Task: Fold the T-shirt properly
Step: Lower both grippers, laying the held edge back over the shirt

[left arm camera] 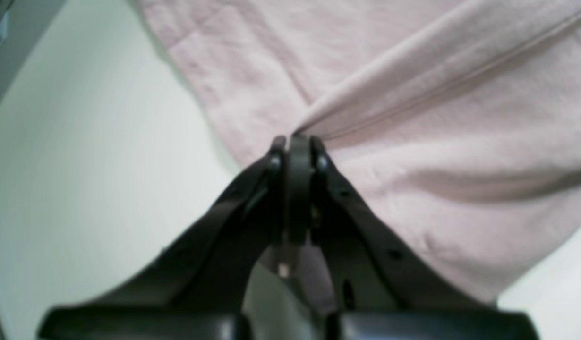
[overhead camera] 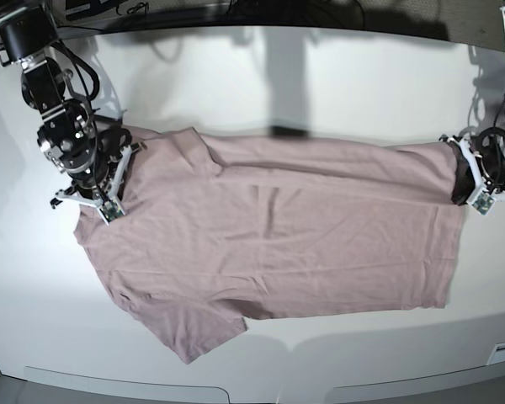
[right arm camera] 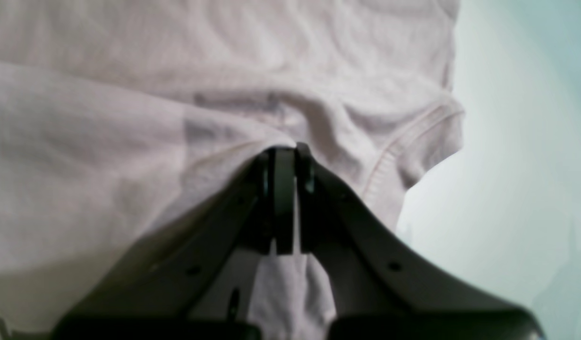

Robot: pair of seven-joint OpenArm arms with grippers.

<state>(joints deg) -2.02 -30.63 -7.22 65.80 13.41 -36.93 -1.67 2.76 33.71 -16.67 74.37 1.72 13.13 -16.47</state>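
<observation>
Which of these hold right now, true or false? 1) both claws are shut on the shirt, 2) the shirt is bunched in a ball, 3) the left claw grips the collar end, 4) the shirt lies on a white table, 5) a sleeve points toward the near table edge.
1) Both claws are shut on the T-shirt. True: the left claw and right claw each pinch fabric.
2) The shirt is bunched in a ball. False: it lies spread out flat, slightly wrinkled.
3) The left claw grips the collar end. False: it holds the hem end; the right claw is at the shoulder end.
4) It lies on a white table. True.
5) A sleeve points toward the near edge. True.
</observation>
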